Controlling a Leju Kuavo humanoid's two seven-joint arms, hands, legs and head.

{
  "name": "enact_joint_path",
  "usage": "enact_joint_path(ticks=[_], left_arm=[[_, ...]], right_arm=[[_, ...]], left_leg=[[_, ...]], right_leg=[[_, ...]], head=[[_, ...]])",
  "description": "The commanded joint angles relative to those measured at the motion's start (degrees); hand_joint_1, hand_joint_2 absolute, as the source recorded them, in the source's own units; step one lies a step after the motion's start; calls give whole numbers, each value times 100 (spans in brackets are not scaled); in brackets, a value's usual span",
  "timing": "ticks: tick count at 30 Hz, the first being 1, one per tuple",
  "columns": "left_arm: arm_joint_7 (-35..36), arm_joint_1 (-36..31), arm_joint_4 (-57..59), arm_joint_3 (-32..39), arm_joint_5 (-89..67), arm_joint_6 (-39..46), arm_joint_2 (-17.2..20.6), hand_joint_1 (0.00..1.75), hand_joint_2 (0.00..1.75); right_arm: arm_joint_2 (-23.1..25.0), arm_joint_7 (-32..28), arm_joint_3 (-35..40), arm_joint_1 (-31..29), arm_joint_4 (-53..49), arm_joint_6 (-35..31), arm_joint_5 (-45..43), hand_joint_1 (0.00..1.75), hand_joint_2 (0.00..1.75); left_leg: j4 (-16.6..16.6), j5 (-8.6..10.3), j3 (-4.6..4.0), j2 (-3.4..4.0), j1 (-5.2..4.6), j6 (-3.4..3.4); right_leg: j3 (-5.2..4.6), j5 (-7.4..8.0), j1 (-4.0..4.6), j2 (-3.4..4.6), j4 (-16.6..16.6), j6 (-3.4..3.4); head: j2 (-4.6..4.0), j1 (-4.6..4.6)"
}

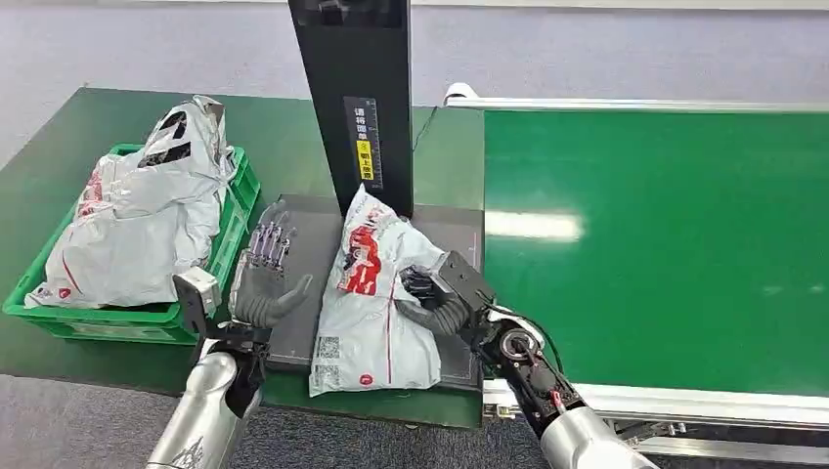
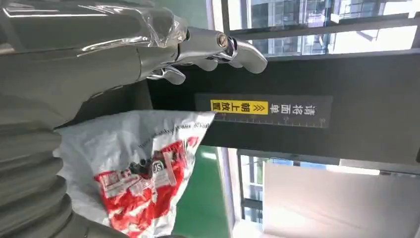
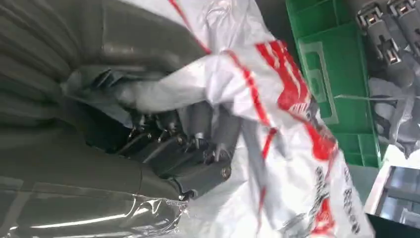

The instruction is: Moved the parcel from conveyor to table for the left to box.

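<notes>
- The right hand (image 1: 430,293) has its fingers (image 3: 198,134) curled into the plastic of the parcel (image 1: 376,298), gripping a bunched fold on the side nearest the conveyor (image 1: 655,244)
- The left hand (image 1: 264,274) holds nothing: its fingers (image 1: 271,242) are spread and pointing away from the robot, thumb out toward the parcel, just beside it but not touching as far as I can tell
- The parcel lies on the dark pad (image 1: 303,244) at the front edge of the surface (image 1: 59,156), its far end leaning against the black post (image 1: 357,98)
- So the first half looks done: the parcel is off the conveyor belt and resting on the surface, though the right hand has not let go
- Left to do, as I judge it: the right hand releases, the left hand takes the parcel and carries it to the green box (image 1: 235,210) at the left edge
- That box already holds other bags (image 1: 147,215), piled above its rim
</notes>
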Motion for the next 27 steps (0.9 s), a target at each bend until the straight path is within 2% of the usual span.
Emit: enact_joint_path(ticks=[1, 3, 10, 12, 13, 14, 16, 18, 19, 20, 21, 24, 27], left_arm=[[97, 34, 2, -604, -1108, 347, 385, 0, 175], [11, 35, -103, -1057, -1834, 152, 505, 0, 175], [183, 93, -372, -1594, -3022, 534, 399, 0, 175], [606, -10, -250, -2171, -4039, 632, 528, 0, 175], [614, 12, -213, -2212, -4085, 664, 488, 0, 175], [1003, -83, 22, -2496, -4911, 1015, 473, 0, 175], [1089, -99, 113, -2547, -5014, 1052, 424, 0, 175], [1740, -208, 495, -2573, -5497, 1301, 276, 0, 175], [1741, -221, 532, -2563, -5498, 1290, 263, 0, 175], [2733, -335, 806, -2621, -6203, 1396, 249, 0, 175], [3138, -380, 1044, -2556, -6530, 1310, 190, 0, 175], [3458, -414, 1575, -2361, -6962, 1172, 81, 0, 175], [3438, -301, 1719, -2129, -7058, 1183, 29, 0, 175]], right_arm=[[-143, -70, 150, -46, -124, -1018, 377, 0, 175], [-166, -235, 107, -3, -188, -938, 348, 0, 175], [-197, -469, -67, 58, -230, -1005, 300, 0, 175], [-177, -504, -121, 12, -216, -897, 251, 0, 175], [-172, -497, -126, -3, -212, -892, 250, 0, 175], [-153, -460, -201, -22, -166, -893, 201, 0, 175], [-150, -459, -226, -16, -164, -895, 187, 0, 175], [-148, -433, -301, 81, -247, -973, 195, 0, 175], [-152, -436, -305, 106, -270, -974, 198, 0, 175], [-141, -412, -377, 195, -358, -1033, 198, 0, 175], [-128, -421, -421, 248, -407, -1053, 213, 0, 175], [-64, -402, -448, 276, -421, -1039, 296, 0, 175], [-16, -383, -450, 270, -395, -1053, 360, 0, 175]], left_leg=[[-3, -1, 6, -2, 1, -2], [-3, -3, 11, -3, 1, -2], [1, -8, 15, -10, 3, 0], [-3, -4, 14, -10, 1, -1], [-1, -3, 9, -13, 0, -1], [-1, -4, 12, -13, 1, -2], [-7, -1, 16, -16, -1, -2], [-2, -2, 11, -14, 0, -1], [-4, -1, 10, -14, -1, 0], [-6, -2, 16, -16, 2, -1], [-6, -1, 13, -14, 0, -1], [-11, -1, 24, -16, 1, -1], [-9, -2, 22, 2, -2, 0]], right_leg=[[6, -1, 0, 3, -2, -1], [10, -4, 1, 2, -2, -1], [18, -9, 2, -2, -2, 1], [17, -6, 1, -3, -3, -1], [13, -5, -1, -6, -1, -1], [15, -6, 0, -5, -2, -1], [19, -4, -2, -8, -6, -1], [13, -5, -1, -6, -3, -1], [13, -4, -2, -8, -4, -1], [20, -5, 1, -8, -7, -1], [15, -4, -1, -8, -7, -1], [25, -4, -1, -9, -11, -1], [22, 0, -3, 8, -7, 0]], head=[[0, 0], [0, 0], [0, 0], [0, 0], [0, -2], [0, 0], [0, -2], [0, -2], [0, 0], [0, -2], [0, 0], [0, 0], [0, 0]])
